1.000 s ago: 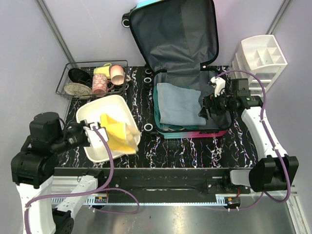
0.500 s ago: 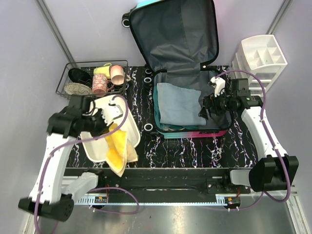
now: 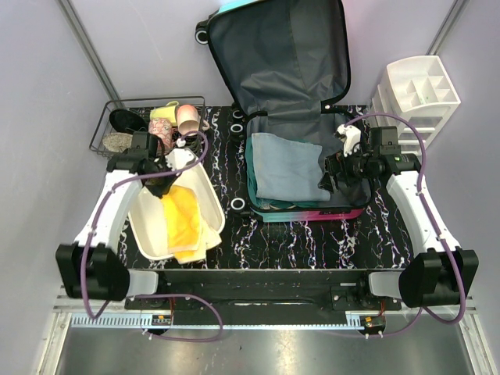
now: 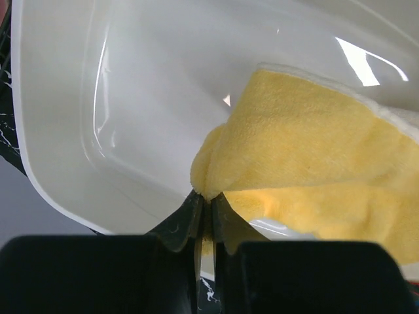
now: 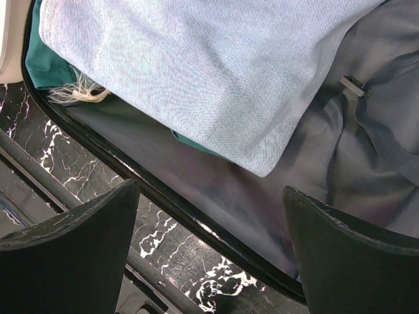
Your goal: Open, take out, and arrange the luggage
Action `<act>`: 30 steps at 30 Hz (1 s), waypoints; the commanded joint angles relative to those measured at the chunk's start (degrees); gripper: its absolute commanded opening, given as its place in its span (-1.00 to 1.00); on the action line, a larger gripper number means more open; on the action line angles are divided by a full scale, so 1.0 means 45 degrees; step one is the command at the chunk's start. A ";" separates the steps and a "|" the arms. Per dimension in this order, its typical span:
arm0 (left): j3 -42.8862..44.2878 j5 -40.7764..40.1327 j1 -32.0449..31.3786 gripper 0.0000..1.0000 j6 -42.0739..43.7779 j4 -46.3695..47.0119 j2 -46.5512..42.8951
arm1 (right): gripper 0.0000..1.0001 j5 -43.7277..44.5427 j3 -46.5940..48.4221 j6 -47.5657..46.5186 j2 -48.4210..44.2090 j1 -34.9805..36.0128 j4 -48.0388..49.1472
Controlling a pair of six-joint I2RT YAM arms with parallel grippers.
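The luggage (image 3: 291,125) lies open at the desk's (image 3: 297,242) back centre, lid propped against the wall, a folded blue cloth (image 3: 285,166) in its lower shell. The right end effector (image 5: 209,242) hovers with fingers spread wide over that shell's right rim. The left end effector (image 4: 204,203) pinches a yellow towel (image 4: 314,157) in the white tub (image 4: 131,98) at front left. Bare desk lies between tub and luggage
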 commanded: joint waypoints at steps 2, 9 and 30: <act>0.0127 -0.0557 0.0851 -1.00 0.0391 0.2582 0.1556 | 0.99 0.0165 0.0024 -0.0075 -0.0437 -0.0033 -0.0071; 0.0301 -0.0478 0.0891 -0.74 0.0881 0.4733 0.3412 | 0.99 0.0164 0.0043 0.0219 -0.0281 -0.0033 -0.0071; 0.3819 0.5986 -0.0418 0.79 -0.3924 0.2410 0.1306 | 0.71 0.1062 -0.2625 -0.3937 0.0129 0.3208 0.6253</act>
